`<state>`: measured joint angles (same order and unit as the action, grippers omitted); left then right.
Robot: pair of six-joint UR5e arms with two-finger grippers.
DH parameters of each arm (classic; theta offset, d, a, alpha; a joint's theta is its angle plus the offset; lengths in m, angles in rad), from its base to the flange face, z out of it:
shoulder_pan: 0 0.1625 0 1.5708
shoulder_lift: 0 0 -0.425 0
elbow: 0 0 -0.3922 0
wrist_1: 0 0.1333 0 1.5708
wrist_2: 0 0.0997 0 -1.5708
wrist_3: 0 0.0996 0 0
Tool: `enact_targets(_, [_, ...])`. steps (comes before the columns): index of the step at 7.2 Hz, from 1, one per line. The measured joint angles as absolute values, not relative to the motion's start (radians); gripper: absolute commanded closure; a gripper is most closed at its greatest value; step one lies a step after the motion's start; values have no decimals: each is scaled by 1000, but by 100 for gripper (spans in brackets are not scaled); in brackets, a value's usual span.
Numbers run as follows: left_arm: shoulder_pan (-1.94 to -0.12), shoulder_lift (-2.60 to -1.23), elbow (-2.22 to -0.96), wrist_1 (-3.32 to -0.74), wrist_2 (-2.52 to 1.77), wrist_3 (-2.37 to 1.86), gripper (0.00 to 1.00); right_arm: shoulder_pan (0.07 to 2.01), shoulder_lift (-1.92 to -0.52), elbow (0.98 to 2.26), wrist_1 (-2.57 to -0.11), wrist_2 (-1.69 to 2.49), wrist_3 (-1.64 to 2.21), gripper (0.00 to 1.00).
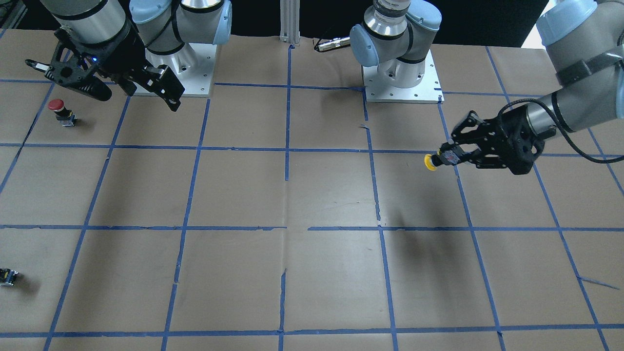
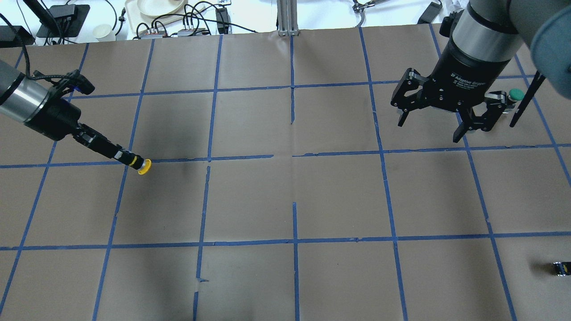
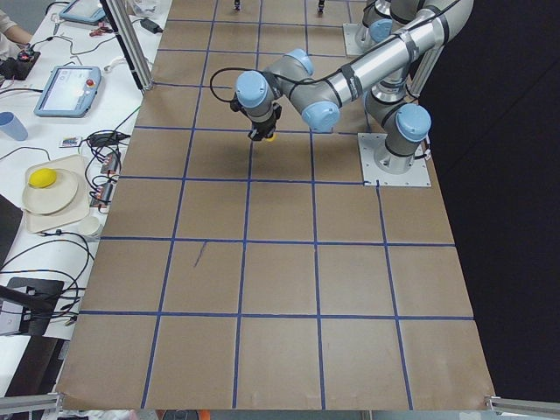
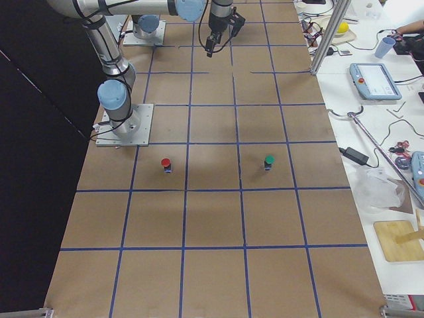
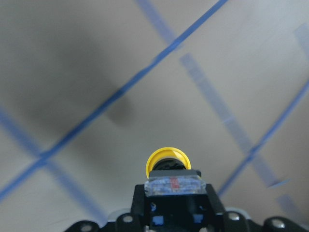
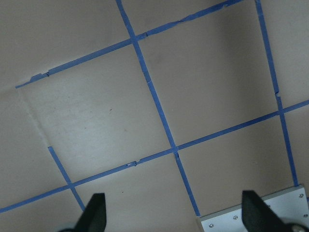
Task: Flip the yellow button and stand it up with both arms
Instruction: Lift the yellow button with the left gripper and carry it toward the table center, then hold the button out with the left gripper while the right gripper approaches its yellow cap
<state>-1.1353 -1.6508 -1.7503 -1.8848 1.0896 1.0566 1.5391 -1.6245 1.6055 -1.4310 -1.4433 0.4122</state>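
Observation:
The yellow button [image 2: 143, 166] has a round yellow cap on a short black-and-grey body. My left gripper [image 2: 124, 156] is shut on its body and holds it tilted steeply down above the paper, cap pointing away from the wrist. It also shows in the front view [image 1: 431, 162] and in the left wrist view [image 5: 166, 158], where the cap sticks out past the fingertips. My right gripper [image 2: 428, 131] hangs open and empty over the far right of the table, well apart from the button. In the right wrist view its fingertips [image 6: 94, 212] stand wide apart over bare paper.
A red-capped button [image 1: 57, 106] stands near the right arm's base. A green-capped button [image 2: 516, 94] stands well away from my right gripper. Brown paper with a blue tape grid [image 2: 294, 240] covers the table.

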Motion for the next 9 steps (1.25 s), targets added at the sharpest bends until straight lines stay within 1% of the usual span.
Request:
enact_targets(1, [-1163, -1636, -1743, -2038, 960, 1007, 84, 1526, -1616, 1602, -1444, -1359, 475, 0])
enact_targets(2, [-1202, -1624, -1743, -2140, 840, 965, 84, 1489, -1614, 1600, -1450, -1231, 550, 0])
enact_targets(3, [-1258, -1614, -1748, -2190, 723, 926, 87, 1437, -1616, 1600, -1450, -1086, 624, 0])
enact_targets(5, [-1363, -1574, -1752, -2241, 509, 879, 89, 1386, -1627, 1613, -1447, -921, 772, 0])
enact_targets(6, [-1397, -1552, -1756, -2254, 402, 871, 94, 1383, -1644, 1618, -1444, -872, 843, 0])
enact_targets(9, [-1452, -1545, -1759, -2266, 165, 858, 94, 1383, -1724, 1669, -1440, -756, 917, 1])
